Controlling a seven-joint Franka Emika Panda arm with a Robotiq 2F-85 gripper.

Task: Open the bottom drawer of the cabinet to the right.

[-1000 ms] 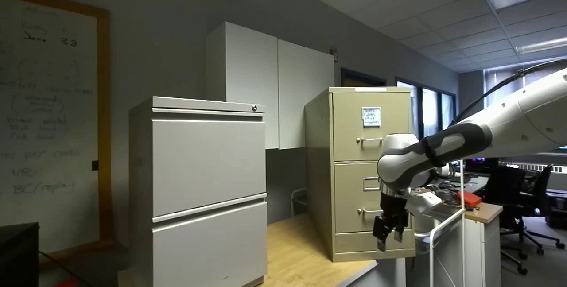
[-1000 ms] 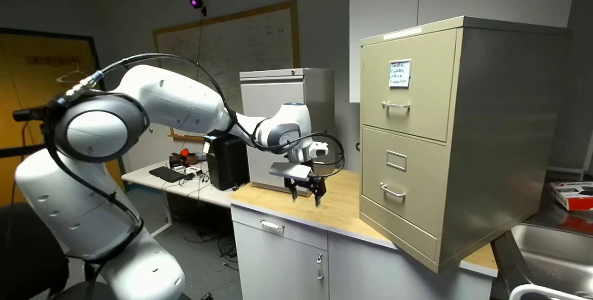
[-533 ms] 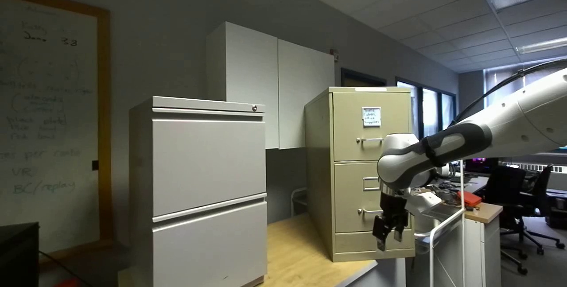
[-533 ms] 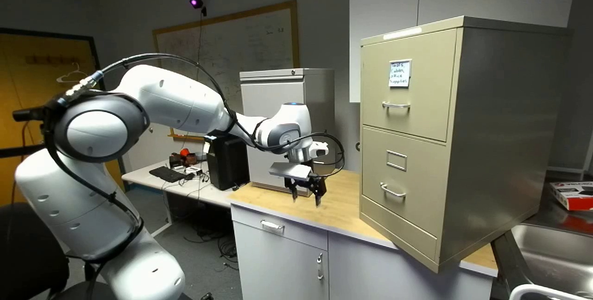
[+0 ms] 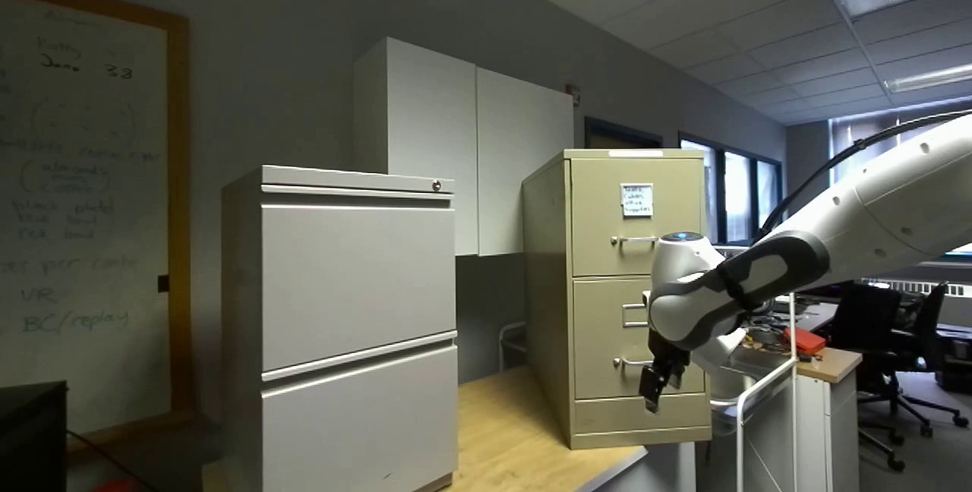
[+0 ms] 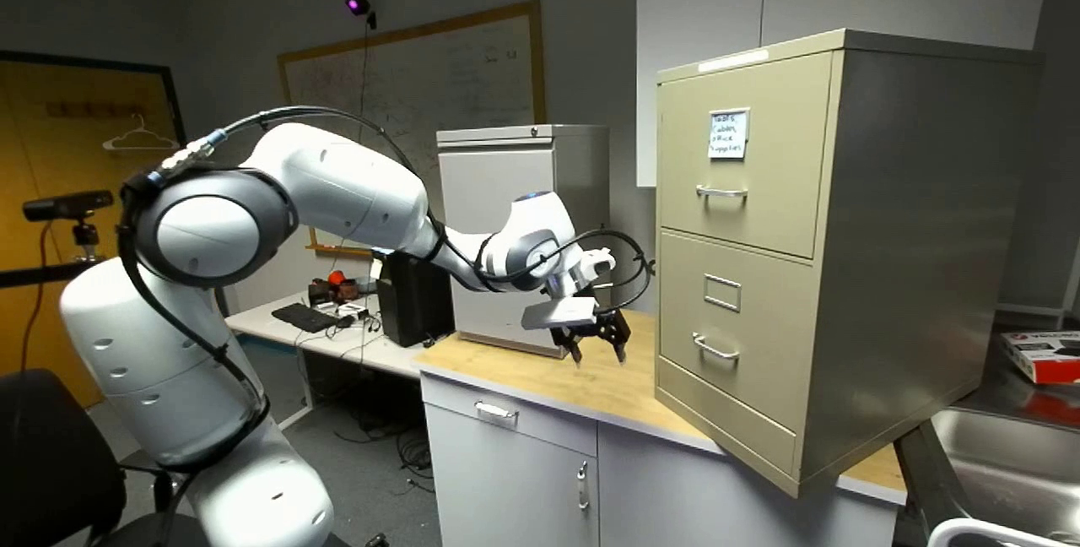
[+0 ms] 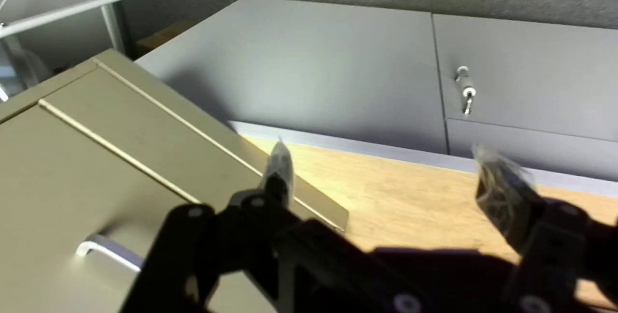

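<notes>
The tall tan cabinet (image 6: 911,235) stands on the counter, also in an exterior view (image 5: 547,302). Its bottom drawer (image 6: 764,327) sits flush and closed under the upper drawer with the white paper label. The drawer front also shows in the wrist view (image 7: 38,182), lower left. Its silver handle (image 6: 715,347) is bare, and shows in the wrist view (image 7: 108,250) beside the left finger. My gripper (image 6: 600,358) is open and empty, tilted, in front of the cabinet and apart from the handle. In an exterior view the gripper (image 5: 663,393) hangs partly before the drawer front. The wrist view shows its fingers (image 7: 279,165) wide apart.
The wooden counter (image 6: 607,370) lies below my gripper, with grey cupboard doors (image 6: 515,471) under its edge. A light-grey two-drawer cabinet (image 5: 357,279) stands on the counter. A sink (image 6: 1012,454) and a white rail (image 5: 767,386) are near the tan cabinet.
In the last half second the arm has reached forward and the gripper has moved toward the tan cabinet, slightly up, and tilted. The drawer has not moved.
</notes>
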